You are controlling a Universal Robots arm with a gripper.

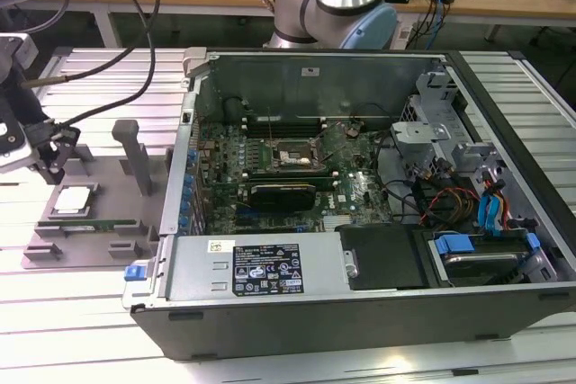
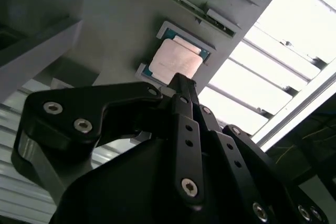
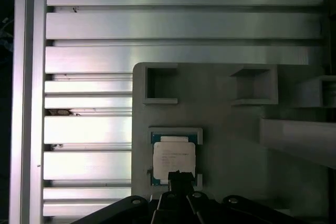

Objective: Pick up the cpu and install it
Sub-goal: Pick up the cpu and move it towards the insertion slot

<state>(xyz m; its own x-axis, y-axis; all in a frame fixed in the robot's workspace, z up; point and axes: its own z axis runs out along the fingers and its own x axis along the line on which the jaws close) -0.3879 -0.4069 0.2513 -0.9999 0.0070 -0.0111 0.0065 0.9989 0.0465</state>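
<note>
cpu point(image 3: 174, 157) sat squared in the grey fixture point(image 3: 226, 114) pocket, likely for repeatable picks; gripper point(image 3: 178, 177) hovered at its edge, jaws pressed together, empty.

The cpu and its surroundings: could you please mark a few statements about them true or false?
1. The small square silver-topped cpu lies in a recess of the flat grey fixture plate. True.
2. The cpu is seated inside the grey metal computer case. False: it lies on the fixture plate, outside the case.
3. The black gripper is close by one edge of the cpu. True.
4. The computer case is closed up. False: its side is open, with the green motherboard in view.
5. The fixture plate lies to the exterior view's right of the case. False: it lies to the exterior view's left.
</note>
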